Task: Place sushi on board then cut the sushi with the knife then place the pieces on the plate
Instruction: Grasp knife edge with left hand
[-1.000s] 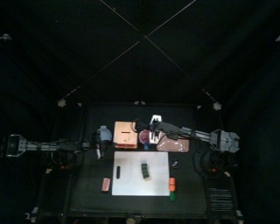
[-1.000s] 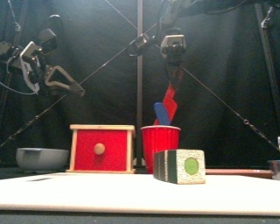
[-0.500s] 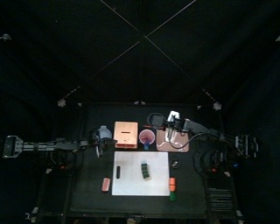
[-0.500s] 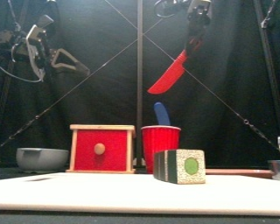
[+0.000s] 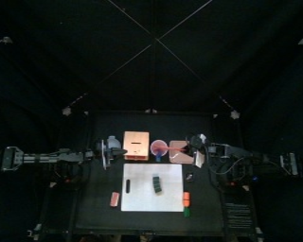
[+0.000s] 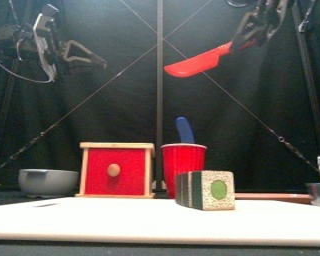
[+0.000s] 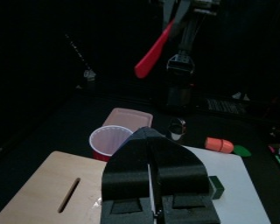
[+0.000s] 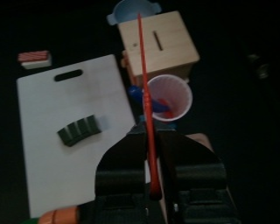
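The right tool (image 8: pixel 149 147) clamps the red knife (image 6: pixel 200 63) high up; the sushi roll (image 6: pixel 207 190) sits well below it on the white board (image 5: pixel 139 189). Descending off-line, the blade could skid and knock the roll away. The left tool (image 7: pixel 150 153) hangs closed, empty.

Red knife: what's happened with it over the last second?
The right end effector, shut on the red knife, raised it high above the red cup and rightward; the blade now lies nearly level. The left end effector edged upward. The blue knife in the cup and sushi roll on the white board stayed put.
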`<state>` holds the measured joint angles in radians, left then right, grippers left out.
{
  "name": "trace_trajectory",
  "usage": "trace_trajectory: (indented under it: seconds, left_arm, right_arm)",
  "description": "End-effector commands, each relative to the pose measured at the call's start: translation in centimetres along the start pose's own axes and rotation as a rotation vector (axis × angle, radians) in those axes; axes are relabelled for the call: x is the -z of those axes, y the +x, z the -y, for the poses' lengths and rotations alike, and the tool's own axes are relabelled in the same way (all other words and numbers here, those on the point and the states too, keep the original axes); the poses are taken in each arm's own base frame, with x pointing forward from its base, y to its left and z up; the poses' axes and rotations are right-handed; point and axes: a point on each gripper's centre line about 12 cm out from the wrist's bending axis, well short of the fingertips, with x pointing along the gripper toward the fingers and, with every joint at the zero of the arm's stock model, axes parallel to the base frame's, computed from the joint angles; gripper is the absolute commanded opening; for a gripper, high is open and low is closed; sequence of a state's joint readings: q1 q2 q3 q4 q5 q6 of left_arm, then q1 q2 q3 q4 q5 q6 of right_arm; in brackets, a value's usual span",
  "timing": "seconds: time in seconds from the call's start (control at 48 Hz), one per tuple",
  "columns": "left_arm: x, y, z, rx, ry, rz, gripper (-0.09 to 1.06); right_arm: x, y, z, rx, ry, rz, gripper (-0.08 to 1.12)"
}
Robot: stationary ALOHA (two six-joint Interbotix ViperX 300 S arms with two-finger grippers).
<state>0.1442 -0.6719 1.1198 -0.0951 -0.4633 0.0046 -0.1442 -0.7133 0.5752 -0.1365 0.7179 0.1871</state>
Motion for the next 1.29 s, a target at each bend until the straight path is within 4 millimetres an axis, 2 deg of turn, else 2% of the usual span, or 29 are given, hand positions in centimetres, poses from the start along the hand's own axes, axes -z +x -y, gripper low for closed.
trace_trajectory:
  seconds: [0.021,0.146,0.229,0.354,0.521,0.646,0.708,0.917,1.104,1.292]
  left_arm:
    - [-1.4,0.8,0.8,0.032,0.017,0.038,0.02]
    - [-1.2,1.7,1.7,0.071,0.035,0.020,0.11]
    - [-1.2,2.4,2.7,0.104,0.032,0.010,0.24]
    - [-0.6,3.2,4.4,0.155,0.032,-0.033,0.47]
    - [0.5,3.8,5.4,0.167,-0.018,-0.122,0.83]
    - [1.4,4.8,5.7,0.160,-0.038,-0.199,1.00]
    - [1.8,5.3,6.0,0.163,-0.036,-0.245,1.04]
    - [3.0,7.6,6.7,0.168,-0.024,-0.400,1.03]
    - [3.2,9.2,7.4,0.179,-0.008,-0.461,1.03]
    - [3.4,10.0,8.3,0.196,0.004,-0.526,1.03]
  right_arm:
    - [1.4,0.0,-1.1,-0.067,0.008,0.063,0.31]
    - [3.8,0.9,-1.9,-0.120,0.005,0.099,0.31]
    - [5.2,1.6,-2.3,-0.145,0.000,0.130,0.31]
    - [6.6,2.3,-3.3,-0.192,-0.012,0.177,0.31]
    - [7.8,3.0,-4.5,-0.246,-0.015,0.165,0.31]
    - [8.3,3.6,-4.7,-0.254,0.008,0.137,0.31]
    - [8.8,3.9,-4.8,-0.253,0.007,0.122,0.31]
    - [9.5,4.8,-4.7,-0.247,0.026,0.098,0.31]
    - [9.6,5.6,-4.8,-0.245,0.035,0.090,0.31]
    - [10.2,7.2,-5.1,-0.238,0.035,0.038,0.31]
